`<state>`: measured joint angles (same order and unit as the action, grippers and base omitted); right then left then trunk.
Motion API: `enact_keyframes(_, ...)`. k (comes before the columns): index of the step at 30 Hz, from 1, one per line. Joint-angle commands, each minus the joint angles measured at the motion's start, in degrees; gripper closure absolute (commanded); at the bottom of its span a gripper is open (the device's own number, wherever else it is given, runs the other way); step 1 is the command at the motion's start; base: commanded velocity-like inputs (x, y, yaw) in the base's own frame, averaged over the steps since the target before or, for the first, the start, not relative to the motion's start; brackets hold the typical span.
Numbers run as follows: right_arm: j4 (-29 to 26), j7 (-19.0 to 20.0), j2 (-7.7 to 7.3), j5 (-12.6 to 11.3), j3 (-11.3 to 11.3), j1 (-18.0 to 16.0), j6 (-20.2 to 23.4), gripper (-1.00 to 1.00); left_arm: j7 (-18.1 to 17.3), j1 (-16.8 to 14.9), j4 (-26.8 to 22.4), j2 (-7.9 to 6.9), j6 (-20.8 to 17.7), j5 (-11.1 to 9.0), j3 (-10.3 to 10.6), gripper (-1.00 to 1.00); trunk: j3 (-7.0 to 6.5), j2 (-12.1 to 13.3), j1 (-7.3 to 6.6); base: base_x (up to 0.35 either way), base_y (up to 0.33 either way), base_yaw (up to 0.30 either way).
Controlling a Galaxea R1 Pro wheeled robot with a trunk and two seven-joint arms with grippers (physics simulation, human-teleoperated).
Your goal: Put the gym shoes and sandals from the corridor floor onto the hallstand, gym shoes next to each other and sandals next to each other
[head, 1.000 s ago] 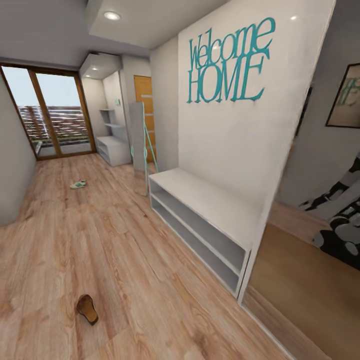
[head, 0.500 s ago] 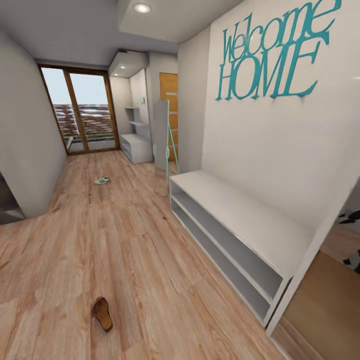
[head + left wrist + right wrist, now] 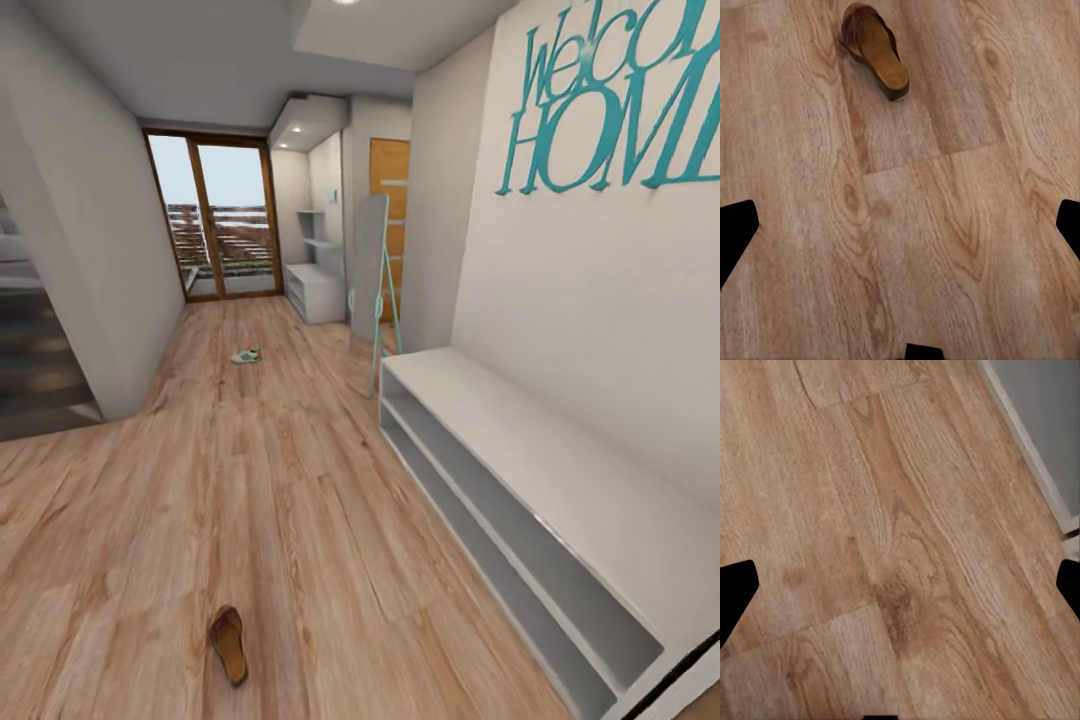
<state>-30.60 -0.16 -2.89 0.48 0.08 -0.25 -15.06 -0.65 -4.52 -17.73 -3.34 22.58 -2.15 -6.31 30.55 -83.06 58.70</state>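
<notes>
Bright daylight enters the glass doors (image 3: 222,215); edges look stretched.

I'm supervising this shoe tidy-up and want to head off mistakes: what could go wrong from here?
The white bench under the "Welcome HOME" lettering sits closest, so shoes might get put there instead of on the white rack at the corridor's far end. The sandal lies low on the floor close ahead, so the base could roll over it. One sneaker lies far off, and the other shoes could be forgotten.
</notes>
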Motion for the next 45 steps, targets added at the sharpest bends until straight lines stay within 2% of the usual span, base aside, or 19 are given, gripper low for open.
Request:
enact_keyframes(1,0.0,0.0,-0.01,0.0,0.0,0.0,-0.2,-1.0,-0.1,-0.1,0.1,0.0,0.2,-0.2,0.0,-1.0,0.1,0.0,0.03,0.337,0.0,0.268)
enact_keyframes(9,0.0,0.0,-0.01,0.0,0.0,0.0,-0.2,-1.0,-0.1,-0.1,0.1,0.0,0.2,-0.2,0.0,-1.0,0.42,0.0,0.03,0.293,0.0,0.269)
enact_keyframes(29,0.0,0.0,0.06,0.0,0.1,0.0,-0.2,-1.0,-0.1,-0.1,0.0,0.01,0.2,-0.2,0.0,-1.0,1.22,0.0,0.03,0.068,0.0,0.268)
enact_keyframes(45,0.0,0.1,0.07,0.0,0.1,0.0,-0.2,-1.0,0.1,-0.1,0.0,0.0,0.2,-0.3,-0.1,-1.0,1.89,0.0,0.03,0.269,-0.064,0.268)
